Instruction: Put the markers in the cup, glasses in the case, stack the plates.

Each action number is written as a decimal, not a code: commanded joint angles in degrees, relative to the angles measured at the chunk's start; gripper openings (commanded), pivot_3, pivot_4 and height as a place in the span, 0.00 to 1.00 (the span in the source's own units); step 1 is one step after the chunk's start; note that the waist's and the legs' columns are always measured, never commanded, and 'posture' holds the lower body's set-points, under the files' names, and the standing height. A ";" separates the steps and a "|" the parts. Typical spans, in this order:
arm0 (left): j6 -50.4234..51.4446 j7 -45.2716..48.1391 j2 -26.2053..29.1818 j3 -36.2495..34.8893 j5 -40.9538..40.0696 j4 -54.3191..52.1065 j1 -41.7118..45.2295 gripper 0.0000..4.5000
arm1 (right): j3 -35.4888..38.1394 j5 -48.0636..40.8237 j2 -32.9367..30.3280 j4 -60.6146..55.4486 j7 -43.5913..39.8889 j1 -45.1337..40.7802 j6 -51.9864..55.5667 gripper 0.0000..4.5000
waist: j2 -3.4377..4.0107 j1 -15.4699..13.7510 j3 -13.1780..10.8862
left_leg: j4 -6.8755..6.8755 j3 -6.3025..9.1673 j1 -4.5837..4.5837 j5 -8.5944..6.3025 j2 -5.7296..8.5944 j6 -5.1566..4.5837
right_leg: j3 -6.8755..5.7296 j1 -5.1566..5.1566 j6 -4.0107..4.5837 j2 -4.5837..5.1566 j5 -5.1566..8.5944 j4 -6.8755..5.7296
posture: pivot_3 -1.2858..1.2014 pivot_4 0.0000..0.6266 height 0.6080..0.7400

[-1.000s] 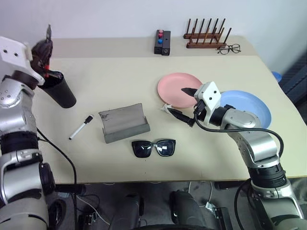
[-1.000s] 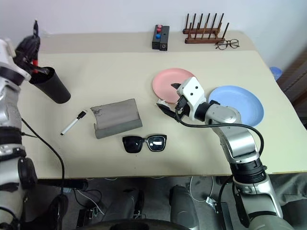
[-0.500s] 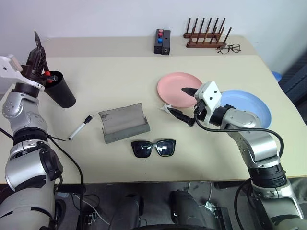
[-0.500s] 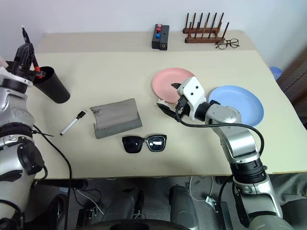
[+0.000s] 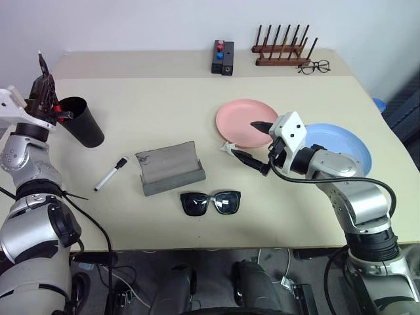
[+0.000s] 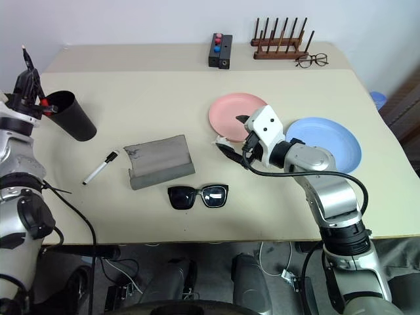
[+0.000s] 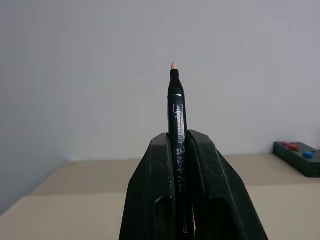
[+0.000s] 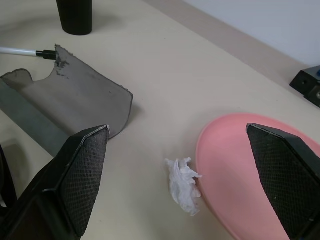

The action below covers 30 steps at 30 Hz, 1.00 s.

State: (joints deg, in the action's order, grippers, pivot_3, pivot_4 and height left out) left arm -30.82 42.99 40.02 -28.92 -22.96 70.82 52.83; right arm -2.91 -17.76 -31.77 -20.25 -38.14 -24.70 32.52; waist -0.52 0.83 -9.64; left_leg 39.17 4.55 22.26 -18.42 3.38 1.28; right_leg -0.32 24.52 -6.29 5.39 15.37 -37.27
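A slim black-barrelled marker point(image 7: 176, 125) is being gripped upright by the left gripper point(image 7: 187, 165) beside the tall black tapered plastic cup point(image 5: 81, 130); the right gripper's point(image 5: 256, 146) fingers are being held wide apart.

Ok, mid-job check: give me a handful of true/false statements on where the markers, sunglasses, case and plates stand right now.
1. The left gripper is shut on a dark marker. True.
2. The sunglasses are inside the case. False: they lie on the table in front of the case, apart from it.
3. A white marker lies on the table between the cup and the case. True.
4. The pink plate is stacked on the blue plate. False: they sit side by side.
5. The right gripper is shut on a plate. False: it is open, hovering near the pink plate's edge and a crumpled white scrap.
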 commanded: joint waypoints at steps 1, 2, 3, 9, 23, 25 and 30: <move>-0.93 -0.87 0.99 -0.41 0.57 0.00 2.75 0.01 | 1.56 -1.05 -0.61 -3.22 0.12 0.16 0.64 1.00 | -0.01 -0.04 0.00 | 0.00 0.00 0.00 0.00 0.00 0.00 | 0.00 0.00 0.00 0.00 0.00 0.00 | 0.52 0.24 1.00; -0.94 -0.76 1.02 -0.35 0.62 0.11 2.90 0.01 | 1.68 -1.22 -0.71 -3.50 0.13 0.26 0.89 1.00 | -0.01 -0.03 0.01 | 0.00 0.00 0.00 0.00 0.00 0.00 | 0.00 0.00 0.00 0.00 0.00 -0.01 | 0.52 0.24 1.00; -0.75 -0.81 1.11 -0.15 0.88 0.40 3.26 0.01 | 1.71 -1.35 -0.81 -3.80 0.21 0.47 1.21 1.00 | -0.01 -0.01 0.01 | 0.00 0.00 0.00 0.00 0.00 0.00 | 0.00 0.00 0.00 0.00 0.00 0.00 | 0.52 0.24 1.00; 0.03 -2.96 1.15 0.10 2.19 1.44 4.21 0.01 | 2.03 -2.06 -1.23 -5.73 0.73 1.65 2.82 1.00 | -0.03 0.12 0.01 | 0.01 -0.01 0.00 0.00 0.00 0.00 | 0.00 0.00 -0.01 -0.02 0.00 -0.01 | 0.52 0.24 1.00; 0.08 -4.79 1.33 0.48 4.40 2.43 3.36 0.37 | 3.07 -3.32 -2.15 -8.40 1.64 2.76 5.51 1.00 | -0.06 0.03 0.03 | 0.02 -0.01 0.00 0.00 -0.01 0.00 | 0.00 0.00 -0.01 -0.03 0.00 -0.03 | 0.52 0.24 1.00; -0.13 -4.55 1.35 0.44 4.40 2.36 3.45 0.61 | 3.06 -3.41 -2.10 -8.39 1.68 2.62 5.62 1.00 | -0.06 0.04 0.03 | 0.03 -0.01 0.00 0.00 0.00 0.00 | 0.00 0.00 -0.01 -0.03 0.00 -0.04 | 0.52 0.24 1.00; 0.57 -2.26 1.30 -0.91 2.71 2.04 3.67 0.98 | 2.92 -3.34 -2.04 -7.77 1.58 2.28 5.40 1.00 | -0.06 0.04 0.03 | 0.04 -0.02 0.00 0.01 0.00 0.00 | 0.00 0.00 -0.01 -0.03 0.00 -0.05 | 0.52 0.24 1.00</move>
State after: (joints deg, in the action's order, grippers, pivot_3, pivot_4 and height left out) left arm -30.19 39.62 40.06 -28.42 -18.95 74.14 55.47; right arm -1.38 -20.57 -33.25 -25.87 -36.80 -21.46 38.45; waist -0.58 0.87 -9.61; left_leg 39.21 4.54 22.26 -18.41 3.37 1.28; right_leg -0.32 24.52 -6.30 5.36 15.36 -37.33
